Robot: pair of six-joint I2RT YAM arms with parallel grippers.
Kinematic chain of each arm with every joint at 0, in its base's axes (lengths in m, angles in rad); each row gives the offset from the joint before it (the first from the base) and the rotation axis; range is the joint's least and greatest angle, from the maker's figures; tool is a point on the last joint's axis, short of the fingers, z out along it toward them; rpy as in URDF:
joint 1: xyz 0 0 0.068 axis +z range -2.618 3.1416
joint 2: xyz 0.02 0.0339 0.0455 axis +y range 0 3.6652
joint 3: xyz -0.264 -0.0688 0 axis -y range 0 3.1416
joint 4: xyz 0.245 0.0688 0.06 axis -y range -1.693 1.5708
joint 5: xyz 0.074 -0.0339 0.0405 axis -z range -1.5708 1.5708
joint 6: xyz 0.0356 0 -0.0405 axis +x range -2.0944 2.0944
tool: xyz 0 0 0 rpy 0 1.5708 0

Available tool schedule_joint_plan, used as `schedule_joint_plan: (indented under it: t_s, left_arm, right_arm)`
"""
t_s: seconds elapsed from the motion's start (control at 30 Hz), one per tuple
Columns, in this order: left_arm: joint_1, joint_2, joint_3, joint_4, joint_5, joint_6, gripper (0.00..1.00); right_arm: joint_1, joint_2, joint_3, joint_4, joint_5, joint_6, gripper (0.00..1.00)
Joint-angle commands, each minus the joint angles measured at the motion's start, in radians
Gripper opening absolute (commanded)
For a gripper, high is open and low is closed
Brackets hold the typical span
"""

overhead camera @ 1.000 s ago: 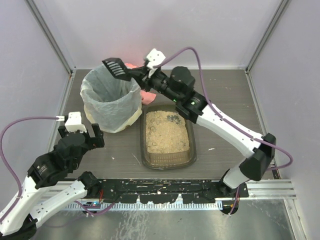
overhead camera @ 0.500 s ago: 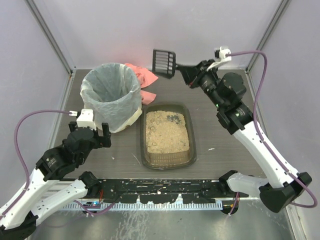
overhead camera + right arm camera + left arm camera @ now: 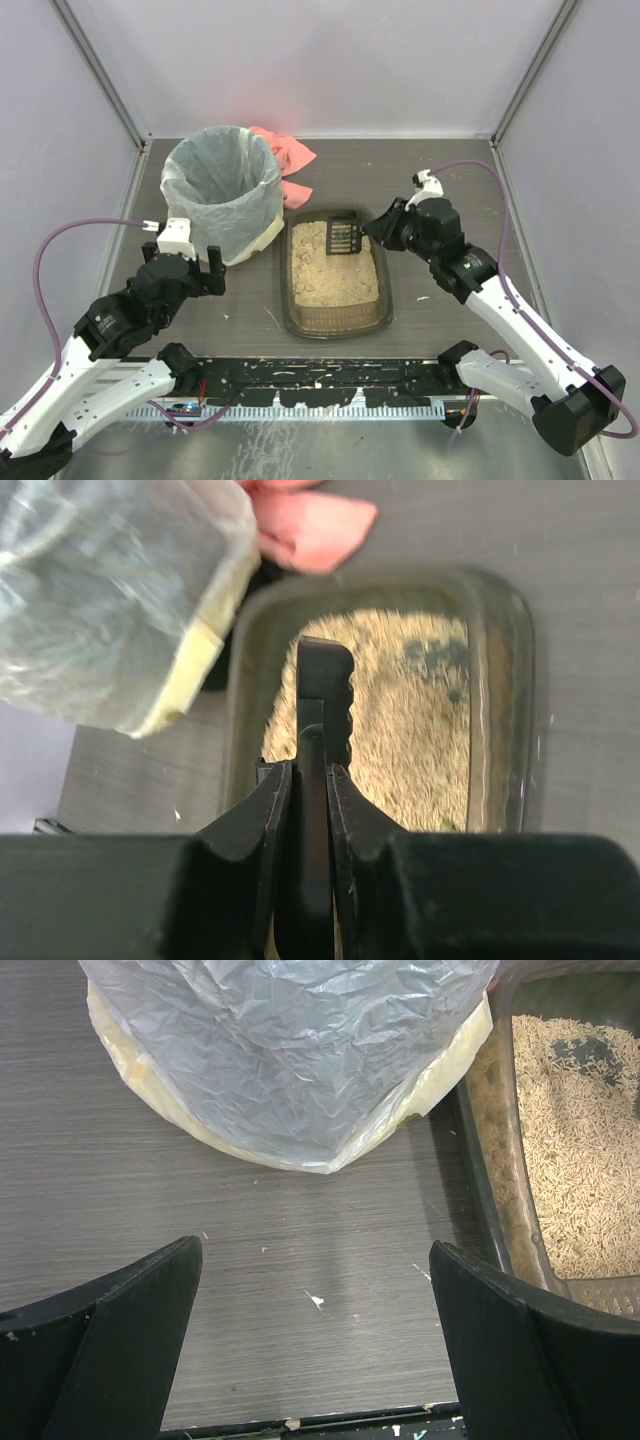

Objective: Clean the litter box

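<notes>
Right claw [image 3: 310, 815]: clamped on the handle of the small black slotted scoop [image 3: 345, 237]. Jaws pressed tight against both sides of the handle in the wrist view.

Left claw [image 3: 312, 1260]: jaws wide apart, holding nothing. It hangs well above bare table just beside the bin.

Litter box [image 3: 337, 322]: dark smoky plastic tray in the middle of the table, long side running away from me. It sits just right of the bin, the two nearly touching at the far left corner. Tan litter [image 3: 325, 275] covers most of the floor, thinner at the near end.

Progress, as I judge it: the scooping step is in hand. The scoop head is on its way down at the far end of the box, still above the litter. A dark clumped patch [image 3: 437, 660] lies in the far right corner, so there is waste left to lift. I cannot see into the bag-lined bin [image 3: 215, 225] well enough to say what has gone in. Carrying the load over and tipping it remains.

Surface: dark grey wood-grain table [image 3: 440, 180], with a few stray grains [image 3: 424, 297] scattered right of the box. A pink cloth [image 3: 285, 150] lies crumpled behind the bin.

Room: pale lavender walls on three sides. A black rail [image 3: 330, 375], flecked with crumbs, runs along the near edge.
</notes>
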Motion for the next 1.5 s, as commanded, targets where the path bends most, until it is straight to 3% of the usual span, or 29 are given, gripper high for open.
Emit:
schedule_joint_plan:
  t_s: [0.0,0.27,0.37,0.53,1.07,1.27,1.33,1.47]
  left_arm:
    - [0.005,0.004,0.003,0.054,0.007,0.017,0.98]
    - [0.006,0.006,0.004,0.052,0.005,0.017,0.98]
    - [0.005,0.006,0.003,0.051,0.004,0.017,0.98]
    - [0.006,0.009,0.003,0.051,0.002,0.017,0.98]
    - [0.006,0.013,0.011,0.035,-0.043,0.009,0.98]
    - [0.005,-0.003,0.012,0.028,-0.073,0.002,0.98]
    - [0.005,-0.004,0.011,0.026,-0.079,0.001,0.98]
    - [0.006,0.01,0.014,0.019,-0.093,-0.001,0.98]
  right_arm:
    - [-0.003,-0.005,-0.092,0.042,-0.057,0.104,0.05]
    - [-0.003,0.077,-0.228,0.217,-0.158,0.151,0.14]
    - [-0.003,0.088,-0.239,0.226,-0.137,0.131,0.23]
    - [-0.003,0.064,-0.213,0.155,-0.024,0.045,0.46]
    - [-0.003,-0.126,-0.146,-0.117,0.494,-0.171,0.62]
    - [-0.003,-0.276,-0.156,-0.119,0.532,-0.2,0.78]
    - [-0.003,-0.324,-0.154,-0.118,0.506,-0.222,0.98]
    - [-0.003,-0.408,-0.161,-0.148,0.484,-0.224,1.0]
